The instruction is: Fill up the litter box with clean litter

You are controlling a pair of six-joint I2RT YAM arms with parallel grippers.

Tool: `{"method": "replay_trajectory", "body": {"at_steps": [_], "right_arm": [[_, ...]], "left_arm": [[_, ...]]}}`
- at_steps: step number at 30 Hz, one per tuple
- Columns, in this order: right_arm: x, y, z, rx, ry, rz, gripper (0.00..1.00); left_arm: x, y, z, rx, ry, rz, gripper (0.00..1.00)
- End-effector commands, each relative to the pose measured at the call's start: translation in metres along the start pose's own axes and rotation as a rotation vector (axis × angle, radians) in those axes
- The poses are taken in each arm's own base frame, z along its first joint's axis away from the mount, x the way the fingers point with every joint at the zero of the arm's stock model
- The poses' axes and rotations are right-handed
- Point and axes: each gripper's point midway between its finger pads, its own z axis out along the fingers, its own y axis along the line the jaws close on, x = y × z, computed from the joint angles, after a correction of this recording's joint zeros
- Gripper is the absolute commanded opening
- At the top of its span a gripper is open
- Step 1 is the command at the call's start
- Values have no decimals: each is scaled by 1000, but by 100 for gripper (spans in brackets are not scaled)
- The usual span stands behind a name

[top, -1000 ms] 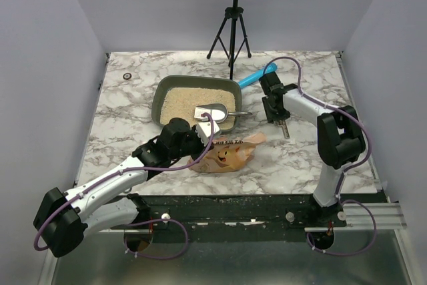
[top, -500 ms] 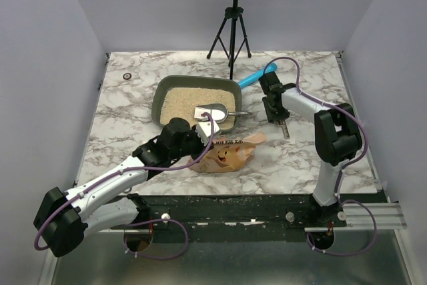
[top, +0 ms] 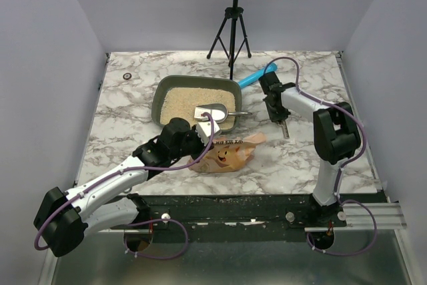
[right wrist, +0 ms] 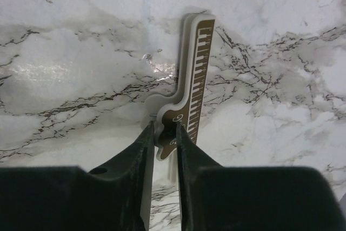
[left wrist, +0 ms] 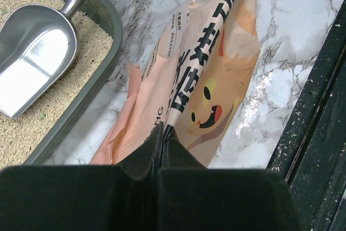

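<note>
The litter box (top: pixel 158 101) sits mid-counter (top: pixel 127 118), nearer the far edge, holding clean litter (top: pixel 181 103). Just nearward, the left pincer (left wrist: pixel 162 133) is clamped on the orange bag (left wrist: pixel 216 74). A silver scoop (top: pixel 212 113) lies in the litter. Toward the right edge, the right pincer (right wrist: pixel 164 133) pinches a brown clip (right wrist: pixel 197 79).

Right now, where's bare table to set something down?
Free: marble left of the litter box, out to the table's left edge; far-right corner behind the right gripper. Crowded: in front and right of the box: bag, left gripper, clip.
</note>
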Motion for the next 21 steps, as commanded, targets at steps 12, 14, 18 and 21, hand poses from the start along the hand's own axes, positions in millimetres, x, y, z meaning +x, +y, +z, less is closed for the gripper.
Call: {"method": "replay_trajectory", "body": {"at_steps": [12,14,18,21], "right_arm": [[-9,-15,-11,19,-30,41,0],[-12,-20,-17,35,-51,53,0],[-18,-27,-34,34,-101,74,0],[-25,-30,-50,17,-152,96,0]], "left_arm": [[-12,5,0,-29,-28,12,0],[-11,6,-1,-31,-23,11,0],[-11,6,-1,-32,-20,13,9],[-13,4,-3,-19,-21,21,27]]}}
